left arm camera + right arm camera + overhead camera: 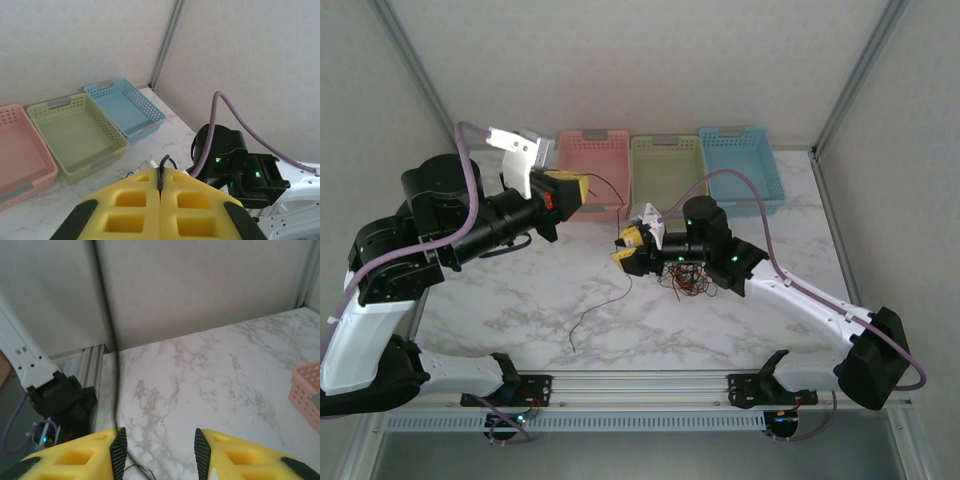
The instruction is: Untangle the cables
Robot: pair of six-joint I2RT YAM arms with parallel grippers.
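Fingers of the left arm (570,190) are pressed together, and a thin black cable (161,172) is clamped in the seam between them. In the left wrist view its short end stands up a little from the yellow foam. These fingers are raised above the bench (520,300), just in front of the pink basket (600,165) at its near left corner. From them the black cable makes an arc across the near wall of the pink basket and hangs down in front of its near right corner. Its free end lies on the marble, well apart from the pink basket on the side of the arm bases.

Fingers of the right arm (628,248) stand apart, and bare marble is visible in the gap between them. They are near the near right corner of the pink basket, a little toward the arm bases, and they point to the left arm. In the right wrist view the black cable (107,315) comes down from above and passes very close to the ribbed pad (118,450) of one finger, on its inner side. Whether it touches this pad, I cannot tell.

The other cables (688,278), red-orange and dark, lie in one knotted heap on the bench under the right arm's wrist, to the right of the pink basket and nearer to the bases. A green basket (667,170) stands just beside the pink basket on its right, and a blue basket (740,165) stands beyond that one.
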